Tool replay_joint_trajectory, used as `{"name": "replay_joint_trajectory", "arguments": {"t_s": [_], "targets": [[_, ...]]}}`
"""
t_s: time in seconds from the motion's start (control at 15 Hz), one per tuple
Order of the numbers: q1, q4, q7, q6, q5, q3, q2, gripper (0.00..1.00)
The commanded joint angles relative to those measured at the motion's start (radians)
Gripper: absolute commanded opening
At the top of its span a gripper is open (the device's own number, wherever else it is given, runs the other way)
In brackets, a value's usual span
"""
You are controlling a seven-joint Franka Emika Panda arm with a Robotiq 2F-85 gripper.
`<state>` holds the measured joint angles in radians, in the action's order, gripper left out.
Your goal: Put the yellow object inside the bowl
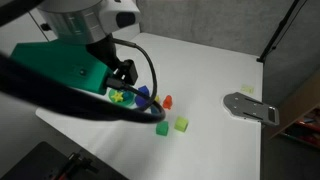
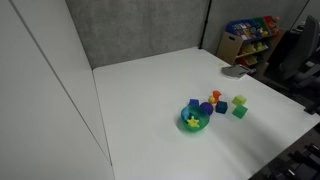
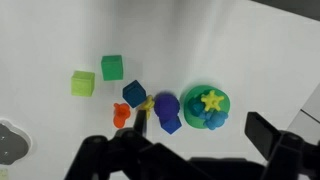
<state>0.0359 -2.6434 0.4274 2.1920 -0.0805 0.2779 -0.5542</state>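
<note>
The teal-green bowl stands on the white table and shows in both exterior views. A bright yellow star-shaped piece lies inside it with blue pieces; it also shows in an exterior view. A second small yellow piece lies outside the bowl, between a dark blue block and a purple ball. My gripper hangs above the table, open and empty, with its fingers either side of the bowl. One finger sits by the outer yellow piece.
An orange piece, a blue block, a green cube and a lime-green cube lie beside the bowl. A grey metal part lies further off. A shelf of toys stands beyond the table.
</note>
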Motion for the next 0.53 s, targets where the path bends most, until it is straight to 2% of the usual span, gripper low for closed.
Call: {"name": "replay_joint_trajectory", "arguments": {"t_s": [0.0, 0.27, 0.47], "targets": [[-0.019, 0.002, 0.009, -0.003, -0.012, -0.019, 0.003, 1.00], [-0.016, 0.006, 0.005, -0.004, -0.013, -0.023, 0.008, 1.00], [-0.002, 0.028, -0.013, 0.002, -0.009, -0.054, 0.038, 1.00]]}}
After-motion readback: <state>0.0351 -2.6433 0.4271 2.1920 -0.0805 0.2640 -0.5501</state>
